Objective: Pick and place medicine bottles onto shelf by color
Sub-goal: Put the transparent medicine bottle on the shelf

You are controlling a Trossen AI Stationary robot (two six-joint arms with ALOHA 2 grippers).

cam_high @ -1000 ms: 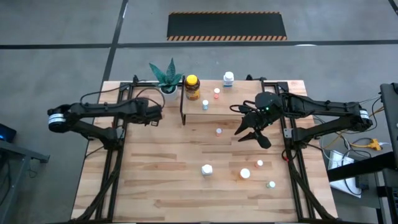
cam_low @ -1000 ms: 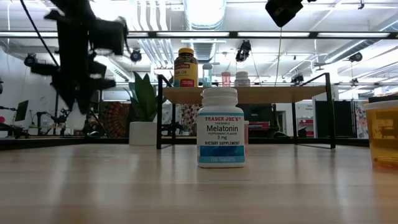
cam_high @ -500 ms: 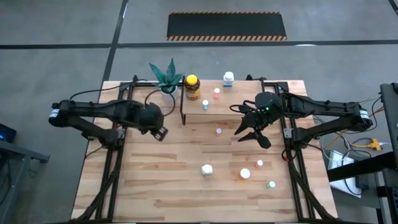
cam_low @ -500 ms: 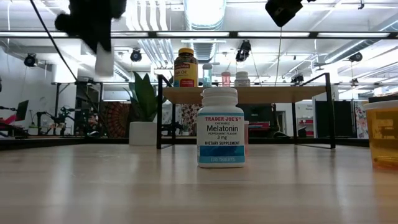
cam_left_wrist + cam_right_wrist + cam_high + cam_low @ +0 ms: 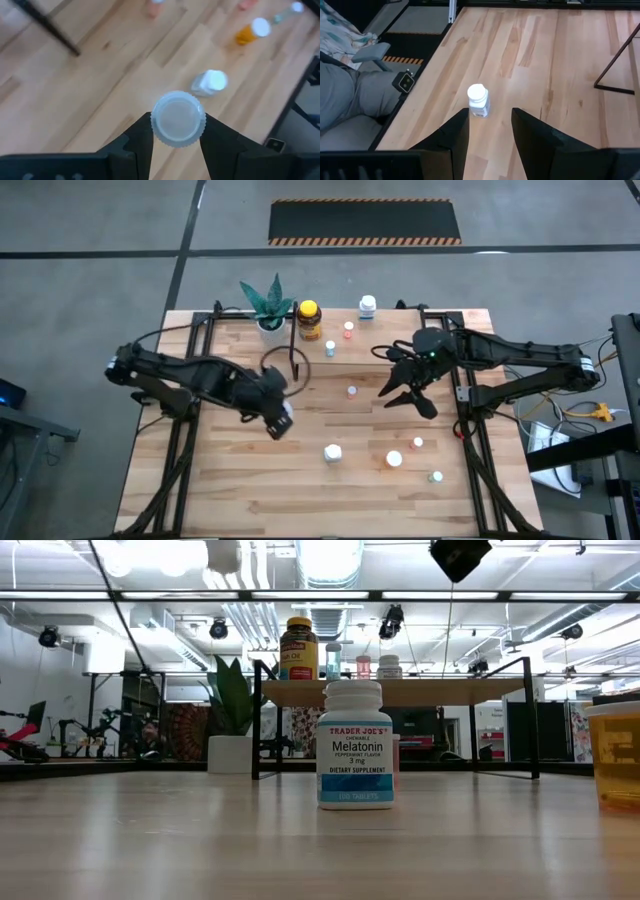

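Your left gripper [image 5: 176, 131] has its jaws pinched on a white-capped bottle [image 5: 177, 119], cap facing the wrist camera, held above the bench [image 5: 230, 480] just left of centre. Beyond it on the bench stand another white-capped bottle [image 5: 210, 83] and an orange bottle [image 5: 251, 31], with one black shelf leg [image 5: 47, 24] off to the side.

Your right gripper [image 5: 408, 392] hovers right of centre with its jaws spread and nothing between them; its wrist view looks down on a small white bottle [image 5: 478, 100] standing apart from them.

From above, the shelf [image 5: 372, 355] sits at the far middle of the bench. On it you have the amber bottle with yellow cap [image 5: 309, 320], a white bottle [image 5: 368, 306] and two small ones. A potted plant [image 5: 268, 304] stands just left of the shelf. Loose bottles stand on the near half of the bench, among them a Melatonin bottle [image 5: 354, 744] right before the low camera, hiding part of the shelf behind it.
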